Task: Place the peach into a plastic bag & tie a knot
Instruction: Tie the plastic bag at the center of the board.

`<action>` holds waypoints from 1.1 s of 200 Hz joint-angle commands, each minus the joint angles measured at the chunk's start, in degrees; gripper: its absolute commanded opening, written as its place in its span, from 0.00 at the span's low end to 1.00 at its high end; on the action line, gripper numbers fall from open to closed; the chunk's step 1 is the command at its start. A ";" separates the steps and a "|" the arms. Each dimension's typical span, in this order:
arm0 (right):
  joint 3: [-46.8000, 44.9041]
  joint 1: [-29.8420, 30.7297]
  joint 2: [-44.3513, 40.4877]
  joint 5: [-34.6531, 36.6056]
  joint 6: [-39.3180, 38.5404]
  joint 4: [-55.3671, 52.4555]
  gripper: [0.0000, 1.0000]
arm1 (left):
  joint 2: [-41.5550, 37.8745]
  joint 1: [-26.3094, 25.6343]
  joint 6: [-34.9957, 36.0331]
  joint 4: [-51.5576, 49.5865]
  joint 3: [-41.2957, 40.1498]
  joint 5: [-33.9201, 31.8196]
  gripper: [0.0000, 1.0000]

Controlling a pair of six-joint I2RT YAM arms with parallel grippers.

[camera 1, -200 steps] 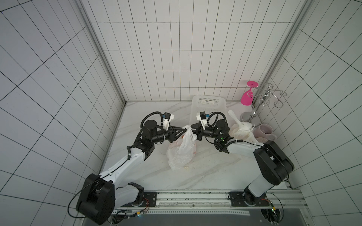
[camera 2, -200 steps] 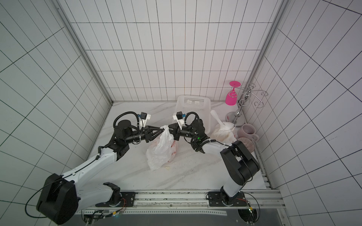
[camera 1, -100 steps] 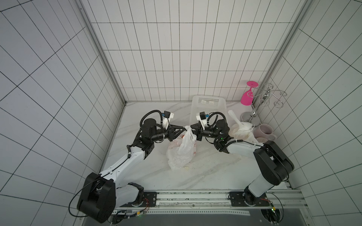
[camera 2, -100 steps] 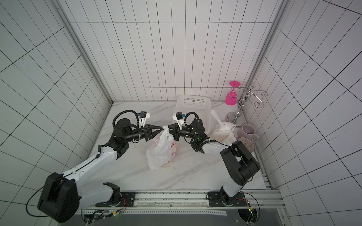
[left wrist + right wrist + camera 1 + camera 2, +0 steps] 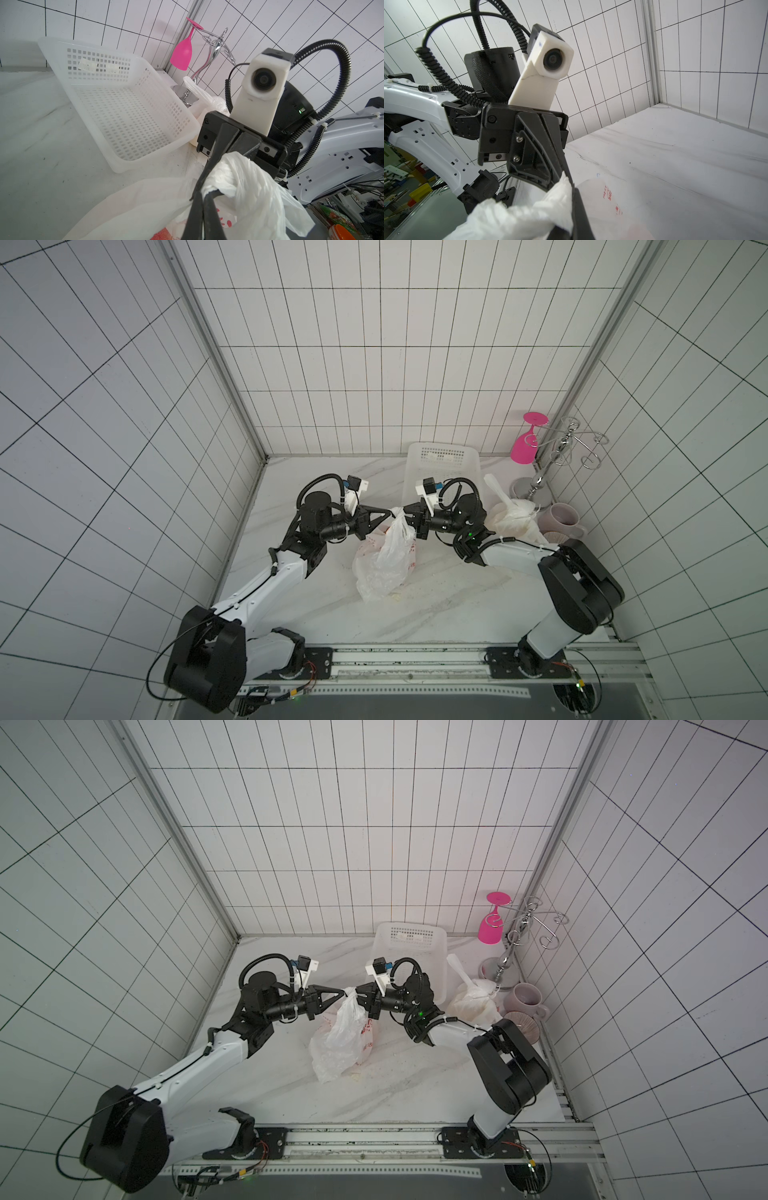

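Two arms meet tip to tip above the middle of the table (image 5: 316, 605), with a thin white plastic bag (image 5: 386, 560) hanging between them. The left fingers (image 5: 196, 216) are pressed fully together, pinching the bag's gathered, rope-like neck (image 5: 399, 514).

The right fingers (image 5: 578, 207) come in from the opposite side, and their tips touch that same neck. They sit nearly together with twisted plastic bunched against them. I cannot tell whether they truly grip it or only rest against it.

The neck is a short twisted cord lying roughly along the line from one set of fingertips to the other. From it the body of the bag drops away below both sets of fingers. It slumps onto the table, its long axis slanting down toward the robot's base. Red print shows on the film. I cannot pick out the peach itself. Judging by the full, sagging body, it is probably inside, low and well below the fingers.

Neither arm is nearer, since both are at the neck. The left holds the plastic, so the right looks freer to move. Any loop or tuck for the knot would have to go around that short cord. There is very little slack between the fingertips, so the hold could slip.
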 commanded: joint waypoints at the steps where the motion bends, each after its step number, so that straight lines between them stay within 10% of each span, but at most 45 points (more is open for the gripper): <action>1: 3.09 0.06 -4.30 2.53 -0.67 -1.87 0.17 | -1.64 0.62 0.02 1.55 1.40 -0.49 0.00; 53: -2.59 -0.08 -14.78 8.24 -6.16 -16.22 0.34 | -1.91 1.07 0.06 1.99 1.88 -2.01 0.00; 134: 20.06 5.11 -33.52 30.15 8.39 -96.52 0.32 | -4.97 1.34 3.77 -5.07 2.95 -8.31 0.00; 220: 50.94 18.51 -13.28 45.40 10.06 -113.73 0.60 | -7.46 0.80 2.94 -4.33 1.73 -9.45 0.00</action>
